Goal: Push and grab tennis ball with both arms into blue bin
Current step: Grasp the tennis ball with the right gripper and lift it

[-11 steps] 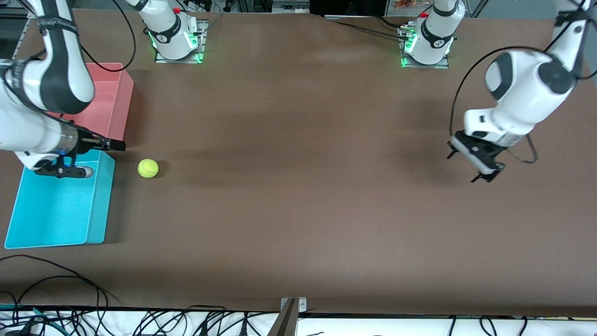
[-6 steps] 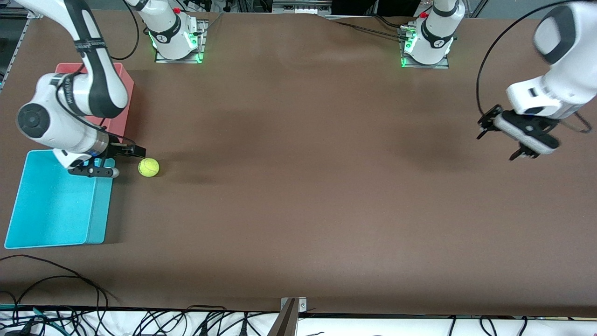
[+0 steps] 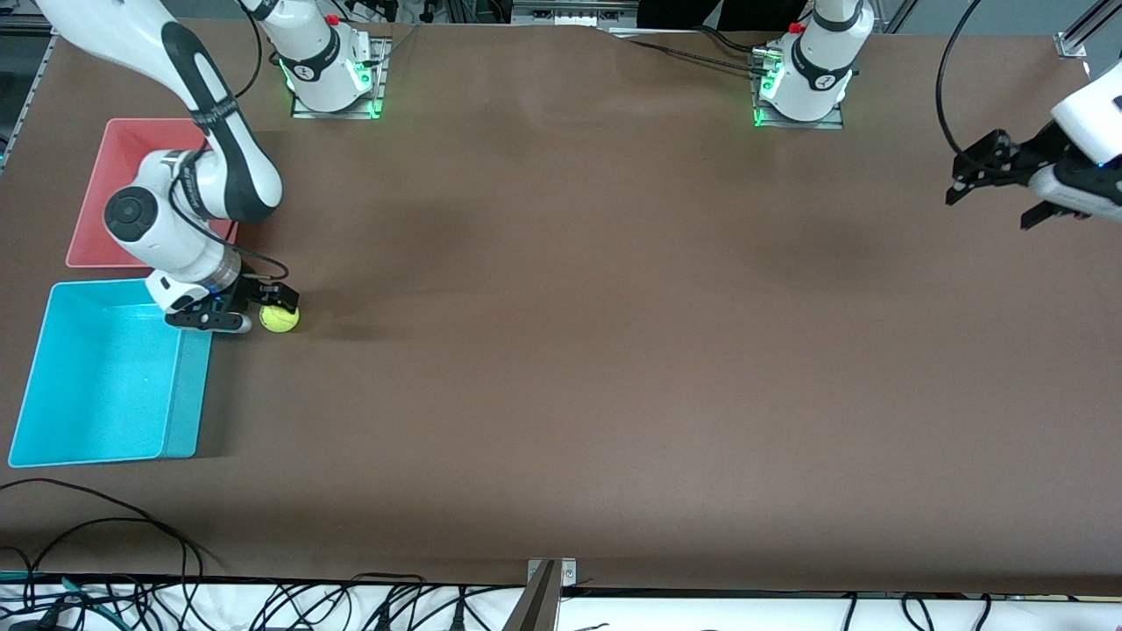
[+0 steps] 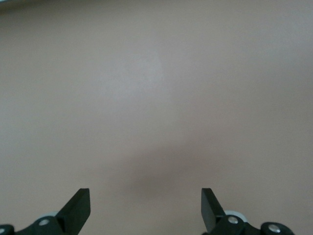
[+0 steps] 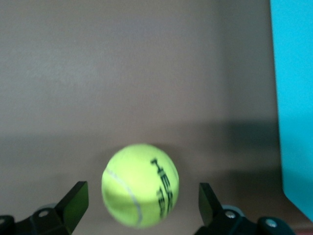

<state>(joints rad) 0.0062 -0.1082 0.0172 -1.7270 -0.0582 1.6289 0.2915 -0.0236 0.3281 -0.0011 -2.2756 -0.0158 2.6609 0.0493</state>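
Straddling tennis ball (image 5: 140, 184) printed "HEAD", right tool (image 5: 139, 205) open, left tool (image 4: 145, 208) open over table (image 4: 156, 98)

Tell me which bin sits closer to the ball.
The blue bin: its rim corner lies just beside the tennis ball, while the pink bin sits farther from the front camera.

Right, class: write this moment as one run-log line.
right gripper: open, straddling tennis ball | ball: on table beside blue bin | left gripper: open, empty, rising over table's left-arm end
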